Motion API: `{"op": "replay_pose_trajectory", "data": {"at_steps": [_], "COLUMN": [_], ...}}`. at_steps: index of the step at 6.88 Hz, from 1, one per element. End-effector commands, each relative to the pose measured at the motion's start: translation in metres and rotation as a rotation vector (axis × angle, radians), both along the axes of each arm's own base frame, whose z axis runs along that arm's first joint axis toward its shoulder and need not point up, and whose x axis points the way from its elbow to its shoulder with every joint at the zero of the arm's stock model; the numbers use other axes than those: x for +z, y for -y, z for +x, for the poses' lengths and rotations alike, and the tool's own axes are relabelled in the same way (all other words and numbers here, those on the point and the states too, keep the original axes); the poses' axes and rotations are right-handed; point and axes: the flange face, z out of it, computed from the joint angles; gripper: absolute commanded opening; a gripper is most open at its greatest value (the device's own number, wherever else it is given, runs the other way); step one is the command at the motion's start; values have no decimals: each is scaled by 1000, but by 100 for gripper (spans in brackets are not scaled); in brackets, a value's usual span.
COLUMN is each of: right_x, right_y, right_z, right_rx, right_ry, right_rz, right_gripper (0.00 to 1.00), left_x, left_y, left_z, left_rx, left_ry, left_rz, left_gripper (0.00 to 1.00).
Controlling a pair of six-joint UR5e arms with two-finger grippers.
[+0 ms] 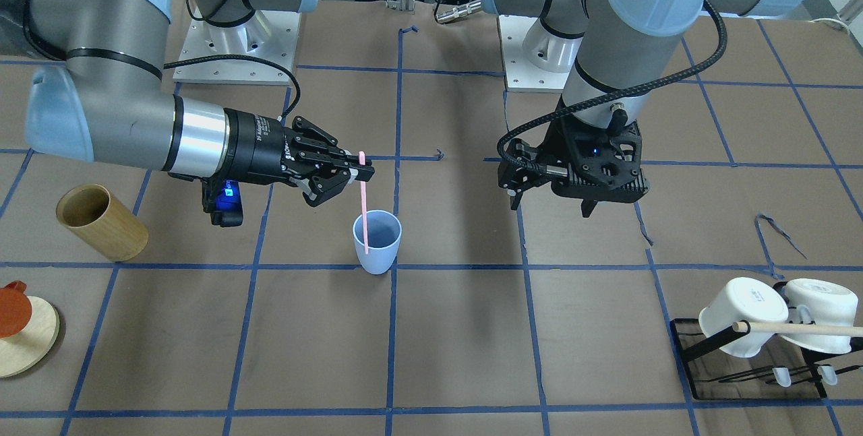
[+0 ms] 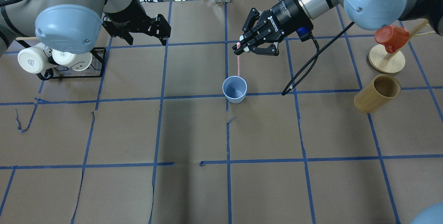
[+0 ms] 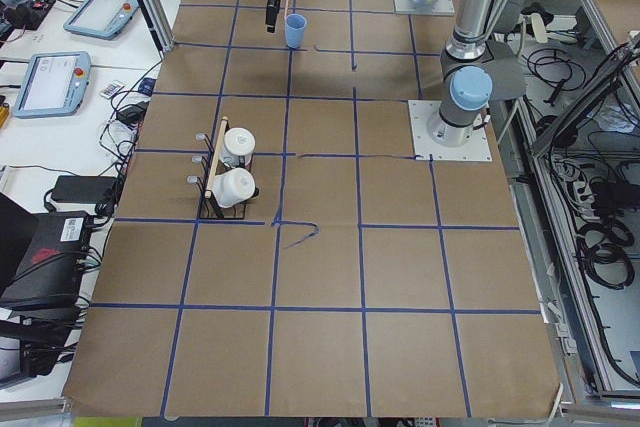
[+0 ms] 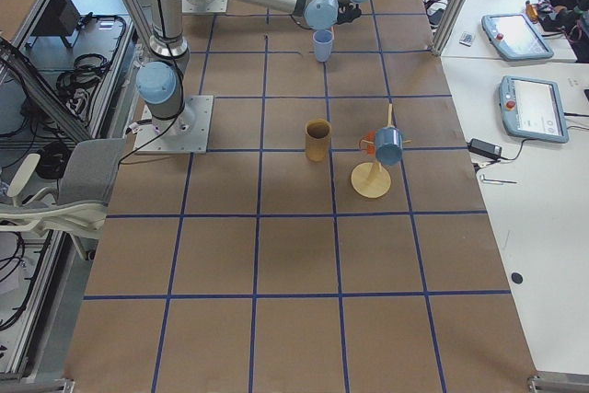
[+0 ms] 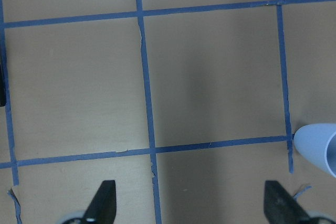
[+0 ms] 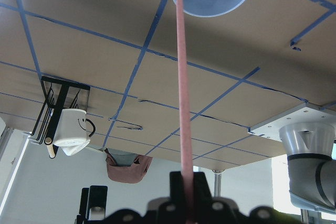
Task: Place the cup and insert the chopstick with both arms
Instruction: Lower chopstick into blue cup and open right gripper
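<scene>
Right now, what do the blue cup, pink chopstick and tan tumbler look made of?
The blue cup: probably plastic, uniform matte colour, thin rim. The chopstick: likely plastic, even pink, smooth. The tan tumbler: apparently wood or bamboo, warm brown, matte, darker inside.

White "ROBOTIQ" brand lettering on the black body of the right pincer (image 2: 243, 46)
</scene>
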Motion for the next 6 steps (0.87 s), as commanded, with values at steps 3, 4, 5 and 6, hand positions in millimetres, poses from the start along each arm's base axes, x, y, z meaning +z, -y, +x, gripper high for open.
{"op": "replay_pose_trajectory", "data": {"at_steps": [3,4,5,6], "right_x": [20,26,31,25], "right_y": [9,13,12,9], "right_z": [5,4,4,4], "right_rx": [0,0,1,2], "right_ry": [-20,-23,-26,-26], "right_rz": [-29,-43,-40,-7], "right_gripper": [0,0,0,0], "left_x": [-1,-1,-1,-1], "left_y": [-1,-1,-1,-1], "left_z": [-1,-2,-2,-2], "left_rx": [-1,-1,-2,-1], "left_ry": [-1,-1,1,-1], "left_rz": [3,3,2,3], "left_gripper": [100,100,100,100]}}
